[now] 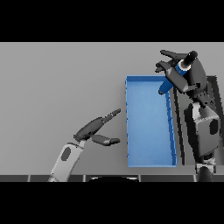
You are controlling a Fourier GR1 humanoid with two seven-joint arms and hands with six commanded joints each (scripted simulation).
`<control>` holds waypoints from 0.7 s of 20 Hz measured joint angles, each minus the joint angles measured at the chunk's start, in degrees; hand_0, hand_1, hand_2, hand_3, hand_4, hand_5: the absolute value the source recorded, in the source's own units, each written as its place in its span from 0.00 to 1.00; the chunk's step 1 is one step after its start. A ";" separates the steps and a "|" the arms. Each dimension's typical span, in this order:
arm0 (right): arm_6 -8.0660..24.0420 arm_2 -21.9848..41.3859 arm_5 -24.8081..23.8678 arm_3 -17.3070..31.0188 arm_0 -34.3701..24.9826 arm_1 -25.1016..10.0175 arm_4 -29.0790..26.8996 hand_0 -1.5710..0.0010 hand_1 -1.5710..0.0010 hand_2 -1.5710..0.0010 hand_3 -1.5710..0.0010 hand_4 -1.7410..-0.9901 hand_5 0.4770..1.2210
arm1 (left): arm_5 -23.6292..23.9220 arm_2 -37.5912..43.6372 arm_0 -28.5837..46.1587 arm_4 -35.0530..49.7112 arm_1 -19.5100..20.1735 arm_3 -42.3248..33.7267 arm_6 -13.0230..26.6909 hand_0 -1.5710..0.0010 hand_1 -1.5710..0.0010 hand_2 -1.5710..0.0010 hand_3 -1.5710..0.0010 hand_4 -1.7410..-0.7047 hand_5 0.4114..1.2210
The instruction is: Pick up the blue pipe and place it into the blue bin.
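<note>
1. Up at about one o'clock, the right hand [186,74] has its fingers curled round the blue pipe [166,84].
2. Pipe tilts, its lower end over the far right corner of the blue bin [129,131], upper end poking out of the hand.
3. Bin sits right of centre on the grey worktop [57,87], long side running twelve to six.
4. Left hand [94,129] hovers at seven o'clock, just beside the bin's left wall, fingers straight and spread, thumb apart, holding nothing.
</note>
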 measured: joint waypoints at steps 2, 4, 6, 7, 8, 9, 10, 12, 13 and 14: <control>0.00 -0.74 -0.57 -1.62 5.71 -0.39 -0.39 0.00 0.00 0.00 0.00 0.00 1.00 | -0.12 -0.36 0.23 0.24 -0.36 -0.27 -0.02 1.00 1.00 1.00 1.00 0.85 0.01; 0.00 -0.34 -1.39 -4.30 12.56 -0.73 -0.56 0.00 0.00 0.00 0.00 0.00 1.00 | -0.14 -0.25 0.64 0.33 -0.06 -0.29 -0.40 1.00 1.00 1.00 1.00 0.84 0.01; 0.00 0.83 -2.24 -5.95 18.11 -1.06 0.04 0.00 0.00 0.00 0.00 0.00 1.00 | -0.15 -0.44 1.12 0.82 -0.46 -0.81 0.02 1.00 1.00 1.00 1.00 0.83 0.01; 0.00 1.77 -3.29 -6.27 20.56 -0.68 0.47 0.00 0.00 0.00 0.00 0.00 1.00 | 0.07 -0.63 1.26 0.73 -0.78 -0.89 0.57 1.00 1.00 1.00 1.00 0.83 0.01; 0.00 2.36 -4.56 -6.82 23.09 -0.61 0.53 0.00 0.00 0.00 0.00 0.00 1.00 | -0.02 -0.45 1.36 0.91 -0.53 -0.97 0.66 1.00 1.00 1.00 1.00 0.83 0.02; -0.01 4.15 -7.11 -7.41 25.54 -1.30 0.52 0.00 0.00 0.00 0.00 0.00 1.00 | -0.10 -0.34 1.36 1.09 -0.38 -1.14 0.96 1.00 1.00 1.00 1.00 0.83 0.02; -0.01 5.25 -8.98 -8.15 27.89 -2.59 -0.04 0.00 0.00 0.00 0.00 0.00 1.00 | -0.32 -1.00 2.39 1.02 -0.35 -1.74 0.37 1.00 1.00 1.00 1.00 0.83 0.02; -0.02 8.55 -14.15 -9.12 31.60 -5.60 -0.99 0.00 0.00 0.00 0.00 0.00 1.00 | -0.04 -0.92 1.95 0.82 -0.54 -1.35 1.00 1.00 1.00 1.00 1.00 0.83 0.02; -0.01 10.83 -17.04 -8.93 33.17 -7.60 -0.73 0.00 0.00 0.00 0.04 0.00 1.00 | -0.23 -0.77 2.15 1.33 -0.39 -1.87 0.97 1.00 1.00 1.00 1.00 0.82 0.01; -0.02 13.20 -20.36 -8.84 34.26 -8.94 -1.13 0.00 0.00 0.00 0.03 0.00 1.00 | -0.10 -0.95 2.03 1.09 -0.51 -1.84 0.57 1.00 1.00 1.00 1.00 0.82 0.01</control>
